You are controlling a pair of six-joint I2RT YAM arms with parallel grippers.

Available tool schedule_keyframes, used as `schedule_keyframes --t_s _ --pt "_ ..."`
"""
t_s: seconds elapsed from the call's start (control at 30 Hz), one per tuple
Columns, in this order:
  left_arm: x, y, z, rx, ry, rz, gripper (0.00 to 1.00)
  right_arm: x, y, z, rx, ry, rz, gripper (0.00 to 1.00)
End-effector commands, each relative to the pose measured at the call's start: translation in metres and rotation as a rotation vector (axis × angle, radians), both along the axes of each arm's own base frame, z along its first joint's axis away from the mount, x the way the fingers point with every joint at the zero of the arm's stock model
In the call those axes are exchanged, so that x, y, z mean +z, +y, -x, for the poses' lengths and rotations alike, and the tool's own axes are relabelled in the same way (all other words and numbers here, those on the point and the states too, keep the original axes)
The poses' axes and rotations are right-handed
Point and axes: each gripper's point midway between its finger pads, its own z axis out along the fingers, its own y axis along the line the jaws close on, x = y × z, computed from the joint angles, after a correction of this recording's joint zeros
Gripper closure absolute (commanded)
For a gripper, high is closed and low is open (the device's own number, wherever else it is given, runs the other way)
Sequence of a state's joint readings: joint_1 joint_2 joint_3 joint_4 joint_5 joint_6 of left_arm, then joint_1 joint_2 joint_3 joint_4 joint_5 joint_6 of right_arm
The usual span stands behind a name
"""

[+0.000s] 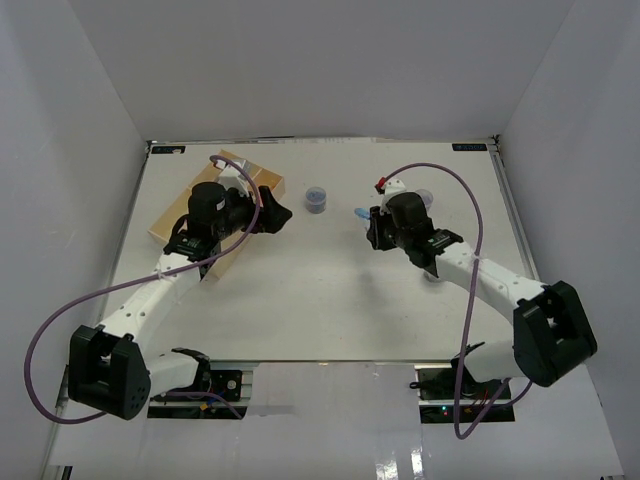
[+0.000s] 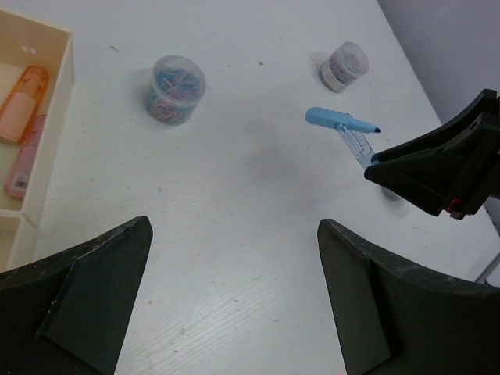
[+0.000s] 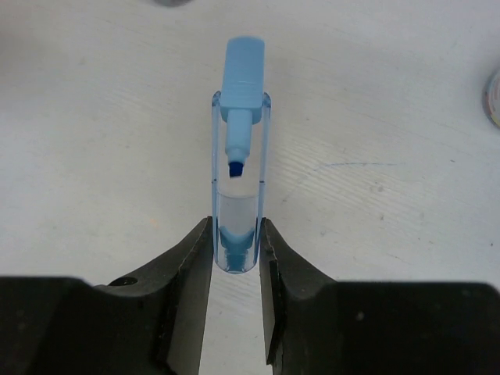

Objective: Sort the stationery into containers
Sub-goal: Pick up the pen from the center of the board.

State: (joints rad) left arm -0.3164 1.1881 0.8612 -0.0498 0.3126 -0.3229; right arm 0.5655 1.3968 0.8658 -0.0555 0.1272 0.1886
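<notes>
Right hand (image 3: 236,242): clamped on the blue highlighter (image 3: 238,180), both fingers pressed to its clear capped end. The blue body points to the left.
Highlighter position: right of bench centre, well apart from the tray. It is lifted well above the bench (image 1: 300,300).
Left hand (image 2: 234,305): fingers wide apart, holding nothing. It hangs over bare bench just right of the tray.
Tray (image 2: 64,86): cream, low walls, at the far left of the bench. My left arm hides most of it from above.
Already sorted: an orange highlighter (image 2: 23,100) and a pink highlighter (image 2: 23,160) lie side by side in one compartment at the tray's right edge.
Not yet sorted: the middle jar (image 2: 177,88), with blue and pink bits inside, stands upright on the bench between my two hands. The right jar (image 2: 344,66) stands upright just beyond the held highlighter.
Not seen: any thin pens or a green marker. Whether they are in the hidden compartments, I cannot tell. A third jar is partly hidden by my right arm.
Step in hand: carry the blue highlighter left across the bench to the compartment with the other highlighters.
Progress, my estimate: somewhere in the middle, with at least this highlighter and three jars left to place.
</notes>
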Motion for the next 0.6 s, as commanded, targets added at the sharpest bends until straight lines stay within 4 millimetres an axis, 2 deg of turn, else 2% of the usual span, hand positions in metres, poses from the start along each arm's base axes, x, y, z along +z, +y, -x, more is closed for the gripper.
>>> schedule_keyframes --t_s 0.0,0.23,0.57 --pt "0.014 -0.023 0.013 -0.099 0.038 0.124 0.02 0.033 0.019 0.020 0.126 -0.025 -0.075 0.73" --pt "0.010 -0.047 0.022 -0.172 0.166 0.257 0.02 0.090 0.040 0.047 0.280 -0.095 -0.206 0.73" --pt "-0.010 -0.097 0.041 -0.258 0.261 0.273 0.02 0.134 0.053 0.053 0.347 -0.142 -0.279 0.73"
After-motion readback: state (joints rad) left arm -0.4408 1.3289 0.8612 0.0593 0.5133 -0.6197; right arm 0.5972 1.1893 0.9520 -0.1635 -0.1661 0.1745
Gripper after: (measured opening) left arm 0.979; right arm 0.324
